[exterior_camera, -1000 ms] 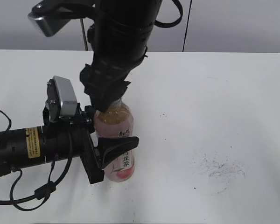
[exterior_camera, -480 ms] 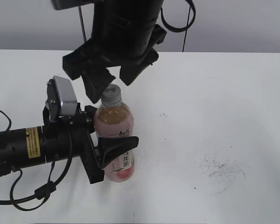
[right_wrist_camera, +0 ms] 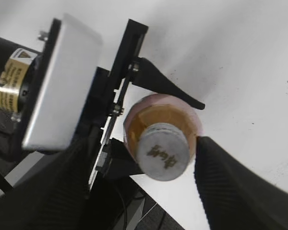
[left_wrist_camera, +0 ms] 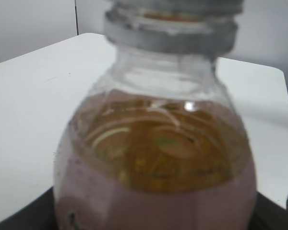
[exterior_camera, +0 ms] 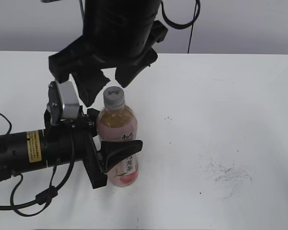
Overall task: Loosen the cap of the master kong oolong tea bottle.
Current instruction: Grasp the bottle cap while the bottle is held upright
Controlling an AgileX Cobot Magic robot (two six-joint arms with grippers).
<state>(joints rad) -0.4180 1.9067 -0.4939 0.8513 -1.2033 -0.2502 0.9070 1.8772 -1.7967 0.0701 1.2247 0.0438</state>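
The master kong oolong tea bottle (exterior_camera: 119, 143) stands upright on the white table, amber tea showing above its pink label. Its white-grey cap (exterior_camera: 114, 96) is screwed on top. My left gripper (exterior_camera: 114, 160) is shut on the bottle's body from the left. In the left wrist view the bottle (left_wrist_camera: 156, 163) fills the frame. My right gripper (exterior_camera: 103, 88) is open and hangs just above the cap, its fingers apart on either side. In the right wrist view the cap (right_wrist_camera: 163, 151) shows its dark logo between the open fingers (right_wrist_camera: 144, 184).
The white table (exterior_camera: 221, 105) spreads to the right, with dark scuff marks (exterior_camera: 225, 172) at the right front. The left arm's body and cables (exterior_camera: 19, 153) lie along the left front. A grey wall stands behind.
My right gripper let go of the cap, opened and rose, leaving the cap in view on the bottle. The left gripper and bottle have not moved.
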